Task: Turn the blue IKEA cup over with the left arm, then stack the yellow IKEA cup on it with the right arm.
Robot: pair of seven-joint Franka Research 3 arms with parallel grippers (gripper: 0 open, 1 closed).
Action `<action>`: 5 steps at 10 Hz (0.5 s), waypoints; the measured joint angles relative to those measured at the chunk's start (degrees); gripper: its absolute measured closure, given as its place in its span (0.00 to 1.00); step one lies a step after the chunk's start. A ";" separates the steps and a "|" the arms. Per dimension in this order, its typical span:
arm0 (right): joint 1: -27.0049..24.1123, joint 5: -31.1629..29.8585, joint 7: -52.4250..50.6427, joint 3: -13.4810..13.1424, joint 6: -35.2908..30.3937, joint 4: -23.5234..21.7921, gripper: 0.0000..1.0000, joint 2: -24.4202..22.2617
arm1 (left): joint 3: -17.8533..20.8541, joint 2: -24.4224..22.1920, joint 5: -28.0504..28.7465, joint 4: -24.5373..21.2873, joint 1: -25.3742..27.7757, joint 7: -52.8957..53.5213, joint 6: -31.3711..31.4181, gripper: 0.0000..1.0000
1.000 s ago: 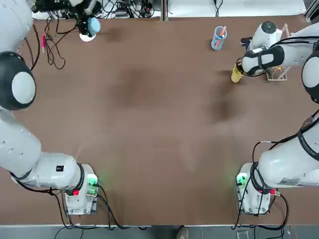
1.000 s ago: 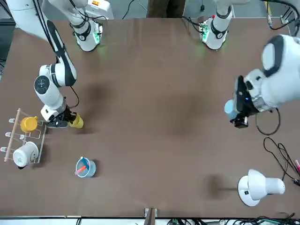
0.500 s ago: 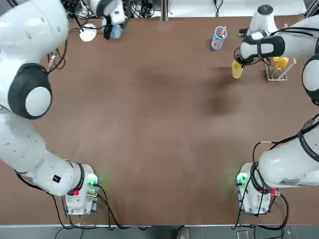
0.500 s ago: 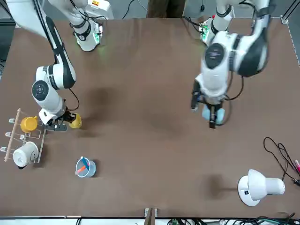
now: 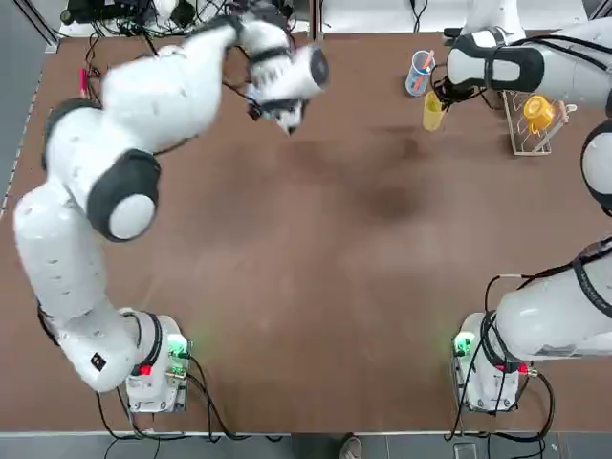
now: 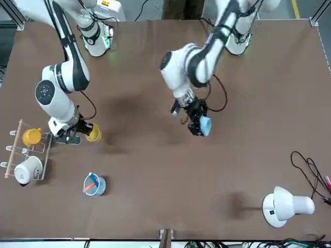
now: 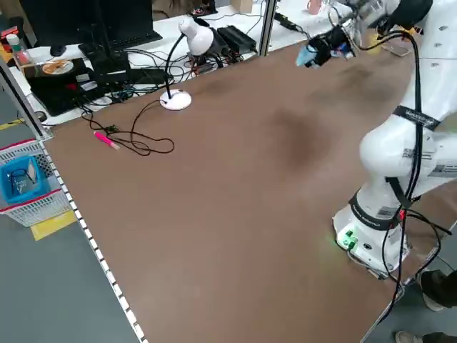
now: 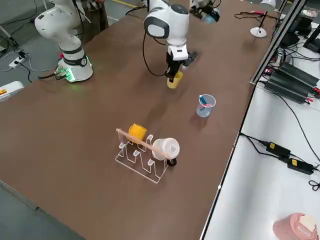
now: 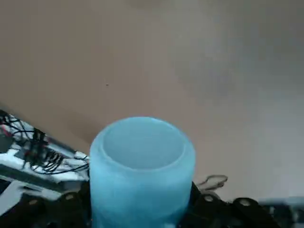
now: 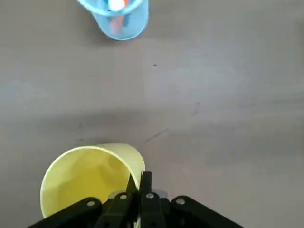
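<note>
Two small cups are in the air: the left gripper pinches the blue cup between its fingers, well apart from the tumbler, toward the robot's left. Near this tumbler, on its robot side, the right gripper has its fingers pressed together on the wall of the yellow cup.

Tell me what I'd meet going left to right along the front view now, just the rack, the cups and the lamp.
white rack → yellow cup → blue cup → white lamp
</note>
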 joint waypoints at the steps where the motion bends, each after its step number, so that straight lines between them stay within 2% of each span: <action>1: 0.07 0.62 0.20 0.06 0.01 0.01 0.96 0.00 | 0.17 2.66 2.22 1.46 -2.56 -1.04 -2.23 0.32; 4: 0.06 3.39 0.45 0.00 0.27 0.06 0.96 0.00 | 0.99 11.27 6.66 7.67 -8.91 -1.24 -6.66 0.32; 5: 0.06 4.59 0.52 -0.01 0.61 0.07 0.96 0.01 | 2.35 14.12 7.53 9.41 -11.81 -1.25 -6.89 0.32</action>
